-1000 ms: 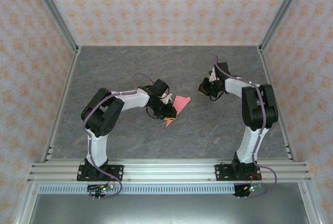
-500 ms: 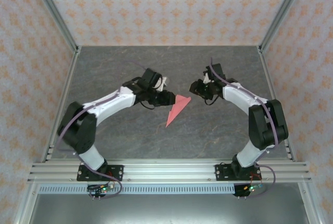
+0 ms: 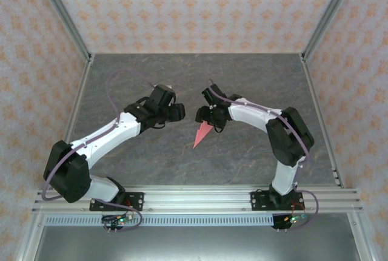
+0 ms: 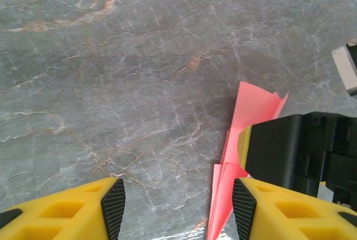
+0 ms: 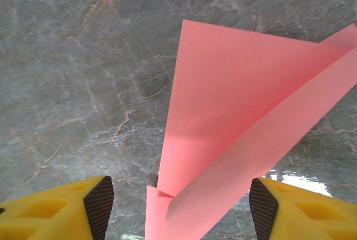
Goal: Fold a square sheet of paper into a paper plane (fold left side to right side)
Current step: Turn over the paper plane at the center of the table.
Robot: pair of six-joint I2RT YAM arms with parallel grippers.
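Observation:
The salmon-pink sheet lies flat on the table, folded into a narrow pointed paper plane (image 3: 200, 135) whose tip points toward the near edge. My right gripper (image 3: 207, 118) hovers over its wide far end. In the right wrist view the plane (image 5: 223, 111) spreads beneath that open gripper (image 5: 181, 206), and neither pad touches it. My left gripper (image 3: 179, 112) is just left of the plane, open over bare table. In the left wrist view the plane (image 4: 252, 111) lies beside the right finger (image 4: 244, 209) of this open gripper (image 4: 178, 209), partly hidden by the right gripper's black body (image 4: 301, 150).
The grey marble table (image 3: 254, 73) is enclosed by patterned walls with aluminium posts (image 3: 63, 18) at the back corners. An aluminium rail (image 3: 194, 199) carrying both arm bases runs along the near edge.
My left gripper has let go of the plane and lifted up and slightly left, opening. My right gripper has swung left over the plane's wide end and opened.

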